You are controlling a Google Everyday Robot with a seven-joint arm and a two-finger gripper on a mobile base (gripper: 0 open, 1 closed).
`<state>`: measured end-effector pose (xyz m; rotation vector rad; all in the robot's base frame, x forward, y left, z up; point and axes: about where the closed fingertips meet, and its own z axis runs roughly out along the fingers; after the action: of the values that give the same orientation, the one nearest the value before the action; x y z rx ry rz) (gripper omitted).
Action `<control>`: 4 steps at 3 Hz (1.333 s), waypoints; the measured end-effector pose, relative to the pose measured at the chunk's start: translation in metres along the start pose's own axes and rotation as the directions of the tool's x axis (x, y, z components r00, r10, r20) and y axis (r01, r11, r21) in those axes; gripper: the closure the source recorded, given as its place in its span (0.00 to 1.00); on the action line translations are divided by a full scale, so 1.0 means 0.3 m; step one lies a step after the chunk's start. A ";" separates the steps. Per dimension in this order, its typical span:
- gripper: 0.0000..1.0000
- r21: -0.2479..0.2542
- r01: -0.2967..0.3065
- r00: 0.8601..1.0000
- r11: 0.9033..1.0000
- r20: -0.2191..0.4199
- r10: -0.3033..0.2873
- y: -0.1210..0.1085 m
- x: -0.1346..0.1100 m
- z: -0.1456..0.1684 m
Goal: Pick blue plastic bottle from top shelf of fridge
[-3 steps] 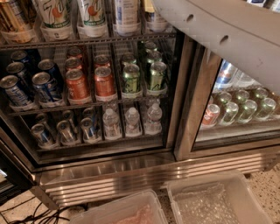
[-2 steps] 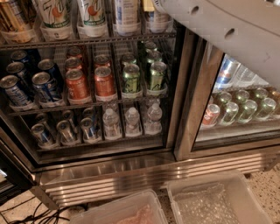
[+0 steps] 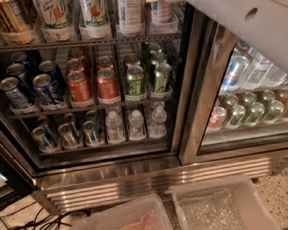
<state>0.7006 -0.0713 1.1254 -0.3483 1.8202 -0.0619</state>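
The fridge (image 3: 135,179) stands in front of me with its left door open. On the top shelf (image 3: 90,43), a dark wire rack, the blue plastic bottle (image 3: 130,14) stands right of centre; only its lower labelled body shows. A second similar bottle (image 3: 161,11) stands beside it on the right. Tall white cans with green-orange print (image 3: 56,13) stand to the left. My white arm (image 3: 252,24) crosses the top right corner. The gripper itself is above the frame's top edge and out of view.
The middle rack holds blue cans (image 3: 45,87), orange cans (image 3: 94,83) and green cans (image 3: 146,78). The lower rack holds small water bottles (image 3: 135,123). The closed right glass door (image 3: 247,103) has cans behind it. Two clear plastic bins (image 3: 225,206) sit on the floor, with cables (image 3: 31,218) at lower left.
My arm has drawn up and to the right, covering less of the view. The right-hand bottle on the top shelf has shifted; the other bottles and cans have not moved.
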 end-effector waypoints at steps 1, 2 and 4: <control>1.00 -0.012 -0.003 1.000 1.000 -0.002 0.003 -0.003 -0.019 -0.015; 1.00 -0.023 0.040 0.998 0.999 -0.037 -0.041 -0.031 -0.001 -0.036; 1.00 -0.039 0.143 0.983 0.989 -0.110 -0.146 -0.084 0.045 -0.101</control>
<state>0.6736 -0.1033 1.1268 -0.5074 1.9063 -0.1573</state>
